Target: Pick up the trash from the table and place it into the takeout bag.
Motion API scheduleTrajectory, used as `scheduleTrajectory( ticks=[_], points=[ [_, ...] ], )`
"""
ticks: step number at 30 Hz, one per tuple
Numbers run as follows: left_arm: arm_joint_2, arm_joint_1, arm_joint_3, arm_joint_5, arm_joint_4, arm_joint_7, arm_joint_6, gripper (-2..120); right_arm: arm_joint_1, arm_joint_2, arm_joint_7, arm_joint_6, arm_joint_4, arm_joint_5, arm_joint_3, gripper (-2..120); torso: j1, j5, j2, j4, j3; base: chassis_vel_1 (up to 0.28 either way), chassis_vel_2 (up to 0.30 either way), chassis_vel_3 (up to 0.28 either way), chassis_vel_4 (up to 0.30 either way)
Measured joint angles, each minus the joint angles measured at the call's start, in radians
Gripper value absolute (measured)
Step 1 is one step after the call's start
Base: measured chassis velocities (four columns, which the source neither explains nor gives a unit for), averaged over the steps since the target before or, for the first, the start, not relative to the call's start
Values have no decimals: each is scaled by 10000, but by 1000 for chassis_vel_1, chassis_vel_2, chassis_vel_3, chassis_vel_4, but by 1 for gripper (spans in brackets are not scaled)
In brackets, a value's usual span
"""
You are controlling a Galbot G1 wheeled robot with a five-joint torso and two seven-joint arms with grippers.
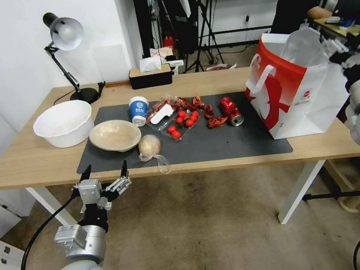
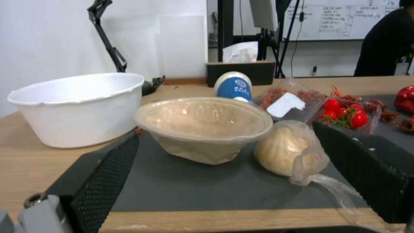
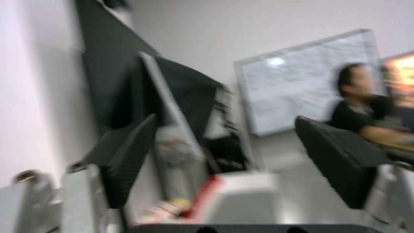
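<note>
We're hovering the left gripper (image 1: 104, 170) just off the table's (image 1: 30, 164) near edge, fingers spread wide, holding nothing. Nearest on the mat (image 1: 216, 146): the clear-wrapped beige ball (image 1: 149, 145), touching the beige shallow bowl (image 1: 115, 135). Behind those we're seeing the blue-and-white paper cup (image 1: 138, 110), a tomato tray (image 1: 181, 123) and a crushed red drink can. A white basin (image 1: 63, 123) is crowding the bowl's left. The takeout bag (image 1: 298, 90) is standing at the right end. We're swiftly moving the right gripper (image 3: 224, 161) beside its mouth, fingers wide.
</note>
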Motion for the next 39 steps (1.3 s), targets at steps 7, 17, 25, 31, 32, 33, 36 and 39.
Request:
scheduleTrajectory(
  ticks=[7, 17, 25, 31, 32, 33, 36, 39],
  points=[
    [86, 16, -45, -36, -14, 1, 0, 100, -1464, 177, -1441, 396, 1306, -182, -174, 100, 0, 1, 1, -1, -1, 0, 0, 0, 0],
    [228, 16, -78, -143, 41, -8, -69, 100, -4304, 1197, -1773, 877, 2366, -3728, -944, 100, 0, 2, 1, -1, -1, 0, 0, 0, 0],
    [381, 19, -65, -217, 332, -7, -382, 100, -6210, 2049, -809, 1628, 2438, -5850, -1534, 100, -3, 2, 1, -2, -1, 0, 0, 0, 0],
    [545, 46, -85, -408, 590, 61, -720, 100, -6929, 2505, -121, 1937, 2278, -7017, -2227, 100, -3, 1, 1, -1, 0, 0, 0, 0, 0],
    [545, 46, -85, -408, 590, 61, -720, 100, -6929, 2505, -121, 1937, 2278, -7017, -2227, 100, -3, 1, 1, -1, 0, 0, 0, 0, 0],
    [562, 44, -88, -424, 604, 63, -726, 100, -7015, 2557, -38, 1997, 2224, -7216, -2353, 100, -3, 2, 2, -1, 0, 0, 0, 0, 0],
    [621, 35, -106, -474, 626, 64, -742, 100, -7309, 2717, 120, 2277, 1946, -7772, -2687, 100, -2, 3, 2, -1, 0, 0, 0, 0, 0],
    [678, 8, -126, -521, 686, 64, -754, 100, -7563, 2926, 370, 2600, 1677, -8103, -2978, 100, -2, 3, 2, -2, 0, 0, 0, 0, 0]
  ],
)
